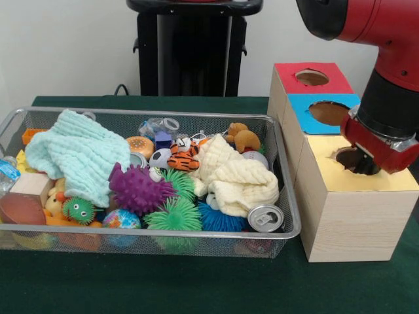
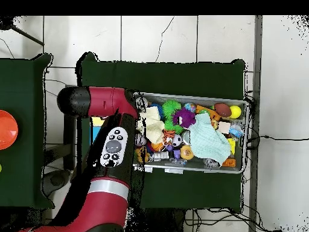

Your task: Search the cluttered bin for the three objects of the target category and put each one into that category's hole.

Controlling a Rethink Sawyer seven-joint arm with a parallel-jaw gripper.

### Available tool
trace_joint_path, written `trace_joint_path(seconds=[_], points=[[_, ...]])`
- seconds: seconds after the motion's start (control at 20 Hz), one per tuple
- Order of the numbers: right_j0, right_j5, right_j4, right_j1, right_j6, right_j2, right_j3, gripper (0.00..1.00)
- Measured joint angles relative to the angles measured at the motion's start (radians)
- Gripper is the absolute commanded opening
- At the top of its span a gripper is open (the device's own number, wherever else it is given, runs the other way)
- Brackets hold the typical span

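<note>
No patchwork fabric bundle is seen anywhere in the bin (image 1: 281, 196) in the front view; what shows on top is a mint cloth (image 1: 75, 154), a cream cloth (image 1: 236, 175), a purple spiky ball (image 1: 136, 188), green spiky balls (image 1: 175, 212), a tiger toy (image 1: 183, 157) and a can (image 1: 265, 218). How many of the three objects are already dropped cannot be confirmed, since the box interior is hidden; any left are judged to be buried under the cloths or the clutter. The gripper (image 1: 357, 160) is positioned right at the hole (image 1: 347, 156) in the yellow top of the wooden box (image 1: 353, 216), tips apparently down inside it, so a drop into this hole is judged to be in hand or just finished. Whether the gripper is released or clenched cannot be told, and nothing held is visible. The bin is placed just beside the box, toward picture left of the gripper in the front view. In the overhead view the arm (image 2: 111, 151) covers the boxes, so nothing extra is gained there. The blue-topped hole (image 1: 329, 112) and red-topped hole (image 1: 312, 77) are left clear.
</note>
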Motion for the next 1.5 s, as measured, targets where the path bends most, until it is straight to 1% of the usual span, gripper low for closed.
trace_joint_path(seconds=[0.2, 0.3, 0.45, 0.55, 0.7, 1.05, 1.5], points=[[0.000, 0.042, 0.000, -0.034, 0.000, 0.000, 0.003, 0.00], [0.000, 0.087, 0.000, -0.066, 0.000, 0.000, 0.003, 0.00], [0.000, 0.116, 0.000, -0.087, 0.000, 0.000, 0.003, 0.00], [0.000, 0.150, 0.000, -0.116, 0.000, 0.000, 0.003, 0.00], [0.000, 0.172, 0.000, -0.142, 0.000, 0.000, 0.002, 0.00], [0.000, 0.187, 0.000, -0.190, 0.000, -0.001, 0.002, 0.00], [0.000, 0.187, 0.000, -0.212, 0.000, 0.000, 0.002, 0.00]])
